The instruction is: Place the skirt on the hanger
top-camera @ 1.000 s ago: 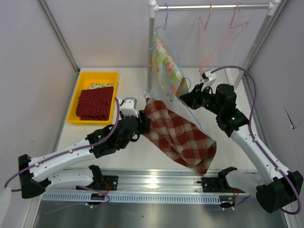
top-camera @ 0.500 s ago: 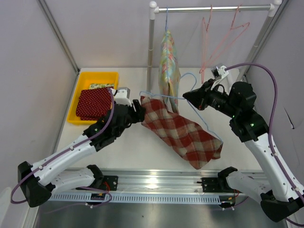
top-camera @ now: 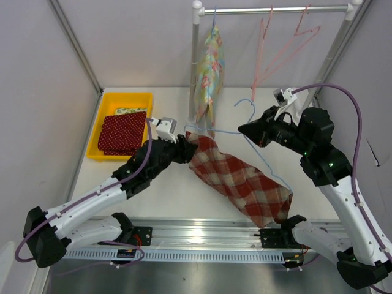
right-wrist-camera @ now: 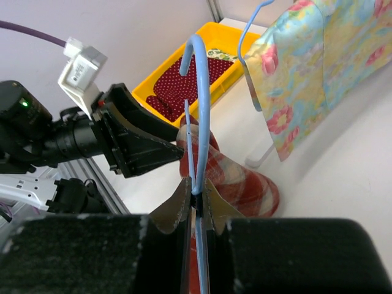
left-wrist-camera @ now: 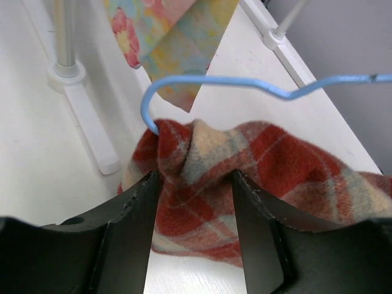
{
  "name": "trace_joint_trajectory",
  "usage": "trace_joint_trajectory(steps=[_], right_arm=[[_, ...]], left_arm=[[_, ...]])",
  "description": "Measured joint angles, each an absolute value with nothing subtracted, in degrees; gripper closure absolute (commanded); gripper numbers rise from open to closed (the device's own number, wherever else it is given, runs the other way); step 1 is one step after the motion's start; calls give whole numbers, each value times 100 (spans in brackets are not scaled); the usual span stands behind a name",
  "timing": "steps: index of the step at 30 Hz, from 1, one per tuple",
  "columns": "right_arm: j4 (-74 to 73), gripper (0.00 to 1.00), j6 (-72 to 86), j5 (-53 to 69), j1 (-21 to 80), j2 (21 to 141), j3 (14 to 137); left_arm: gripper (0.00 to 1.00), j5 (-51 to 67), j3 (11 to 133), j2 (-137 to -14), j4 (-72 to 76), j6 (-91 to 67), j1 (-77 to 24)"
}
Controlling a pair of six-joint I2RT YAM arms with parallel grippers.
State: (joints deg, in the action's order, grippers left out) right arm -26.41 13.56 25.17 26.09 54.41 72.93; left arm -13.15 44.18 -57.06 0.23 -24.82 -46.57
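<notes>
Over the white surface (top-camera: 165,104), the plaid skirt (top-camera: 236,177) stretches from the left gripper (top-camera: 185,149), closing on its bunched end; the right gripper (top-camera: 246,130) pinches the blue hanger (left-wrist-camera: 245,81), hooked into that end.

I read the skirt (top-camera: 236,177) as red, cream and grey plaid. The hanger (left-wrist-camera: 208,79) is light blue wire. The hung garment (top-camera: 209,67) carries a pastel floral print in yellow, pink and turquoise. The tray (top-camera: 125,96) is yellow; the folded cloth (top-camera: 122,133) in it is dark red with white dots.
</notes>
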Motion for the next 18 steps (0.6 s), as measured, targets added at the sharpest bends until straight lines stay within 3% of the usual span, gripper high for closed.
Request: trace_joint_trajectory(steps=[4,5,9,18], right_arm=[[-2685,100,1365,2556,2609,5439,7456],[-2696,100,1367,2556,2609,5439,7505],[-2867,100,1367,2554,2609,5443,7780],[-3326,100,1332,2443,2576,5339,8079]], left_arm=[[62,-1109,4158,-5634,200,-2495,-4657],[74,-1059,4130,-5629,222,-2499,-4657],[100,-1002,4112,-5616,259,-2530,-4650],[100,-1109,4112,-5450,233,-2506,-4652]])
